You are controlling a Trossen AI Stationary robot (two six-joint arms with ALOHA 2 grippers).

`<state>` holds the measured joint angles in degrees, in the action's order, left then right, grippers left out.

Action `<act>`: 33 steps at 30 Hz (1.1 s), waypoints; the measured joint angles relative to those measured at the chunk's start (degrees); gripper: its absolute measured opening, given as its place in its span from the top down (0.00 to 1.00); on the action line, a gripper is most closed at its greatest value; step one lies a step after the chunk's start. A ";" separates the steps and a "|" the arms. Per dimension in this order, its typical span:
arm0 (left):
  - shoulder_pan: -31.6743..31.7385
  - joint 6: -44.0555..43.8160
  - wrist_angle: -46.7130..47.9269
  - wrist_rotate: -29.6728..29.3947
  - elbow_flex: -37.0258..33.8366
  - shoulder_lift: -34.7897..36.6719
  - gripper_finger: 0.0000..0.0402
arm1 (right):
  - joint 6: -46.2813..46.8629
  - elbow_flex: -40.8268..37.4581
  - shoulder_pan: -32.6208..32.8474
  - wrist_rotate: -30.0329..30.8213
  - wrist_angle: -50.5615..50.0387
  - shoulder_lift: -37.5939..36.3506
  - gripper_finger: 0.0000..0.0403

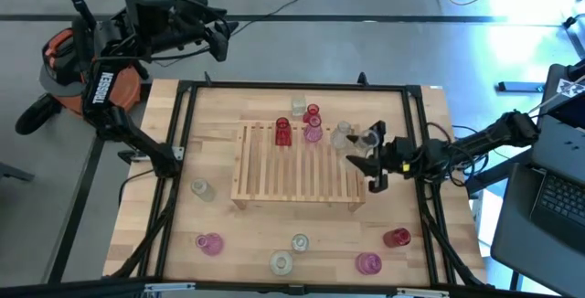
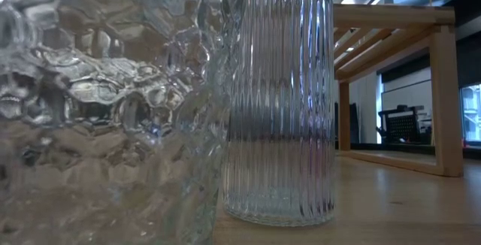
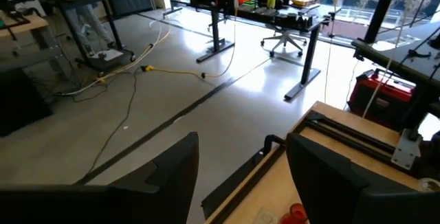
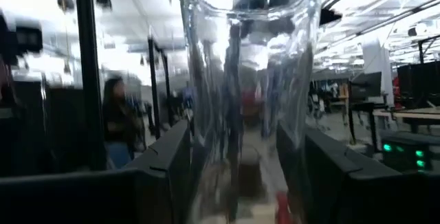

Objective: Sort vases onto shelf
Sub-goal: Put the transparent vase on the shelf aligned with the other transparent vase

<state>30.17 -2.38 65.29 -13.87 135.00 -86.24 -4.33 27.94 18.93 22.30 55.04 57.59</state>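
The pale slatted shelf point(image 1: 274, 172) lies in the middle of the table. Several vases stand on its far part: two red point(image 1: 282, 132), one pink point(image 1: 313, 133), some clear point(image 1: 342, 133). Six more stand on the table around it, among them a clear one point(image 1: 201, 188), a pink one point(image 1: 209, 243) and a red one point(image 1: 396, 237). My right gripper point(image 1: 367, 154) is at the shelf's right end, shut on a clear vase point(image 4: 244, 80). My left gripper point(image 3: 240, 176) is open, folded back beyond the table's far left corner. My right gripper pinches the clear vase between its two fingers point(image 4: 165, 162), on the lower part of its body point(image 4: 206, 155). The fingers come level from the table's right. The vase stands upright in the hold with its rim above the fingers. Its base is hidden, but it is held up clear of the shelf.
In the low view two clear vases stand right at the near edge, a dimpled one point(image 2: 105, 110) and a ribbed one point(image 2: 279, 102), with the shelf's frame point(image 2: 443, 95) behind. A black rail frame point(image 1: 183, 133) borders the table. A person point(image 4: 120, 124) is in the room beyond.
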 joint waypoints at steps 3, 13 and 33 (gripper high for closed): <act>-0.02 -0.01 -0.56 -0.02 0.00 0.00 0.47 | -0.56 -2.60 -0.06 -0.12 0.88 0.03 0.55; -0.02 -0.21 -0.78 0.00 0.00 0.00 0.47 | -2.07 -10.23 -0.19 1.12 10.29 0.08 0.55; -0.11 -1.98 -3.57 1.56 -0.04 -3.13 0.47 | -0.58 -10.21 -1.85 -0.26 12.81 11.48 0.55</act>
<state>30.06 -4.36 61.73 -12.31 134.96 -89.36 -4.91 17.74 17.08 22.03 67.84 69.07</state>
